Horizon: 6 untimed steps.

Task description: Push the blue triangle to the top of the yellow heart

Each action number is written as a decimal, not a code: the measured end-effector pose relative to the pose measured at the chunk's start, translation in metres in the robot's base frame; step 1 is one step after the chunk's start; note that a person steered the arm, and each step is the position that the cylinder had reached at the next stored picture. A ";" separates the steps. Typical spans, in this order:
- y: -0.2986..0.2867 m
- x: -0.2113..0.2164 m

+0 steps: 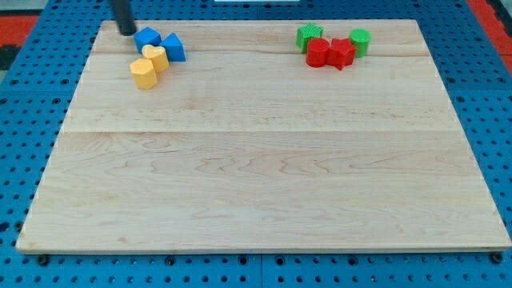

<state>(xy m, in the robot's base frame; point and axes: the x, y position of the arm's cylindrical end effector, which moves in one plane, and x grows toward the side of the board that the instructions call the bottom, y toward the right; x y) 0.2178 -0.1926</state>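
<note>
The blue triangle [174, 46] sits at the view's top left, just right of and slightly above the yellow heart [156, 57]. A second blue block [147, 38], of blocky shape, lies directly above the heart and touches the triangle's left side. My tip [128, 31] is at the top left edge of the board, just left of that second blue block and close to it. A yellow hexagon-like block [143, 73] lies below-left of the heart, touching it.
At the view's top right stands a cluster: a green star [310, 35], a green cylinder [360, 41], a red round block [318, 53] and a red star-like block [342, 53]. The wooden board [264, 160] lies on a blue pegboard.
</note>
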 end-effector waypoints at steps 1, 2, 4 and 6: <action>0.023 0.024; 0.006 0.037; 0.018 -0.015; 0.068 0.041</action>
